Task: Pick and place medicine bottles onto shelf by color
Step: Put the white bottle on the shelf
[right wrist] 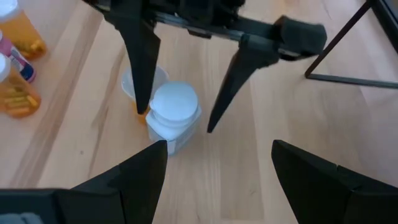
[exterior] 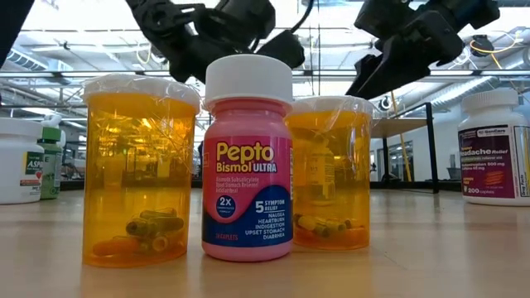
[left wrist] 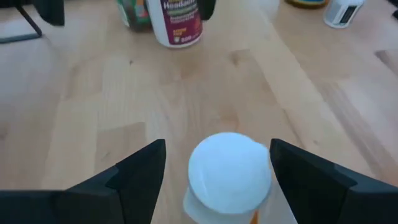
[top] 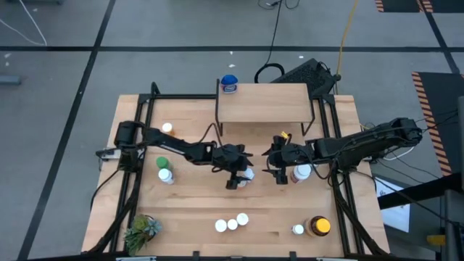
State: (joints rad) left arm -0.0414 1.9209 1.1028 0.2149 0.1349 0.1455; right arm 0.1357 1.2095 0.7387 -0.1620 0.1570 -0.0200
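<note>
A white-capped white medicine bottle (left wrist: pixel 229 174) stands on the table in front of the shelf (top: pixel 264 103). My left gripper (top: pixel 237 177) hangs over it, open, with one finger on either side of the cap (right wrist: pixel 175 102). A second white-capped bottle with an orange body (right wrist: pixel 138 84) stands right by it, on its front-left side. My right gripper (right wrist: pixel 217 180) is open with nothing between its fingers, a little toward the table's right, facing the left gripper. A white bottle with a maroon label (top: pixel 301 172) stands beside it. A blue-capped bottle (top: pixel 229 84) stands on the shelf's far left corner. My left gripper comes at the white bottle on a slant from the left, its fingers pointing right and down past the cap. One finger (left wrist: pixel 292 174) stands right at the cap's side (left wrist: pixel 266 177); whether it touches, I cannot tell. The other finger is clear of the cap. The bottle stands upright on the table.
Two orange bottles and a pink one (exterior: pixel 248 157) stand in a row near the front edge, with a small white bottle (top: pixel 298 229) and an amber jar (top: pixel 319 226) at the front right. At the left stand a green-capped (top: pixel 162 162) and a white bottle (top: pixel 166 175). A plant (top: pixel 141 232) is at the front left.
</note>
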